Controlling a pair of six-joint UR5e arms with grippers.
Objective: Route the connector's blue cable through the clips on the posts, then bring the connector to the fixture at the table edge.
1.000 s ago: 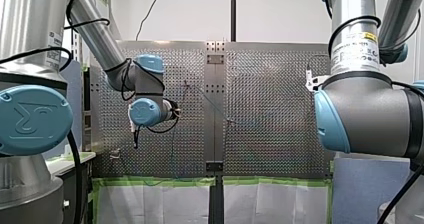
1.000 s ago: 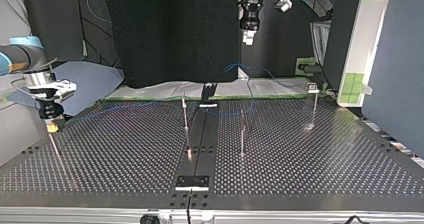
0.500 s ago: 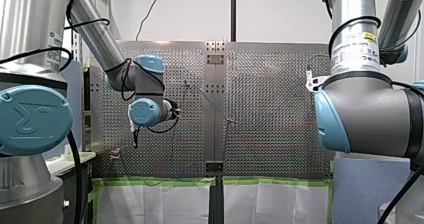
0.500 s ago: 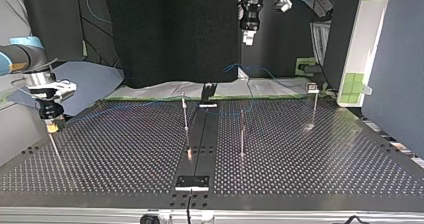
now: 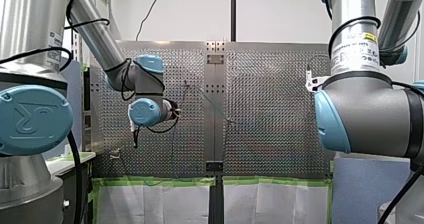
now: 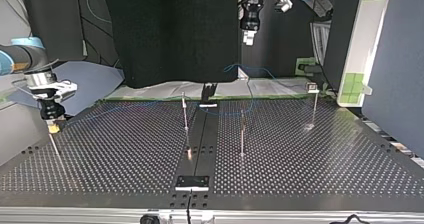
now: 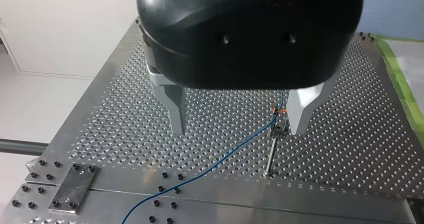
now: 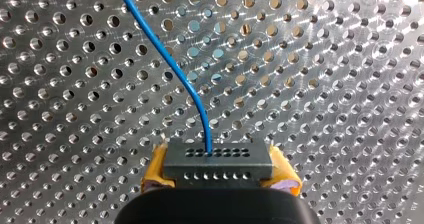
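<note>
Connector [image 8: 220, 161] sits clamped between the yellow pads [image 8: 154, 170] of the right claw [image 8: 219, 171], facing the upright perforated panel [image 8: 350, 84] and well apart from the clip post [image 7: 271, 154], with the blue cable [image 8: 170, 66] rising out of its upper row of holes. At the top of that post hangs the left claw [image 7: 239, 129], its metal fingers [image 7: 176, 109] spread wide with the clip between them. From where I stand, the cable runs across the panel up to the clip [image 7: 279, 129] on top of the post, which stands just inside one finger.
</note>
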